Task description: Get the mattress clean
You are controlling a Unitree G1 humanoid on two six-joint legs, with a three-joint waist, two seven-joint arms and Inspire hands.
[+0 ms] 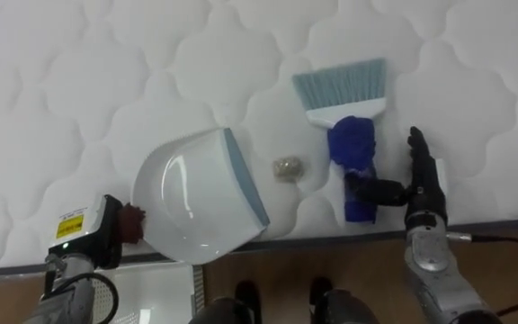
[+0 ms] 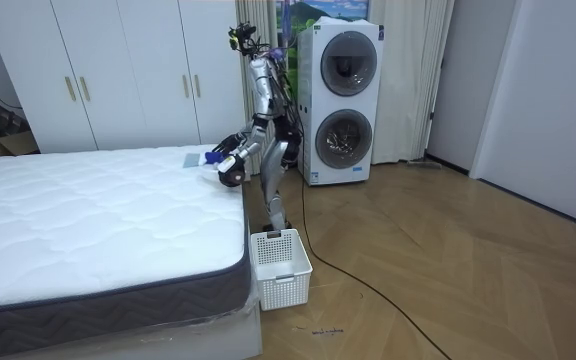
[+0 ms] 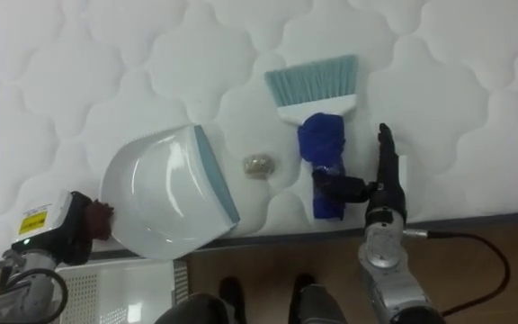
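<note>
Blue brush (image 1: 352, 144) is touched from 3 o'clock by the right hand (image 1: 423, 187), fingers (image 1: 415, 148) released; the left hand's (image 1: 95, 232) fingers are closed.

One bed (image 1: 79, 72) carries three loose things: one white dustpan (image 1: 192, 198) with a grey-blue lip, one brush (image 1: 349, 117) with a blue handle and pale blue bristles, and one small brownish lump of debris (image 1: 287, 167). Two robot hands are at the near edge, one left hand (image 1: 93, 232) and one right hand (image 1: 424, 184). In the room view there is one white basket (image 2: 281, 268), one white wardrobe (image 2: 118, 70), and two front-loading machines in a single stack: one upper machine (image 2: 343, 65) and one lower machine (image 2: 340, 135).
</note>
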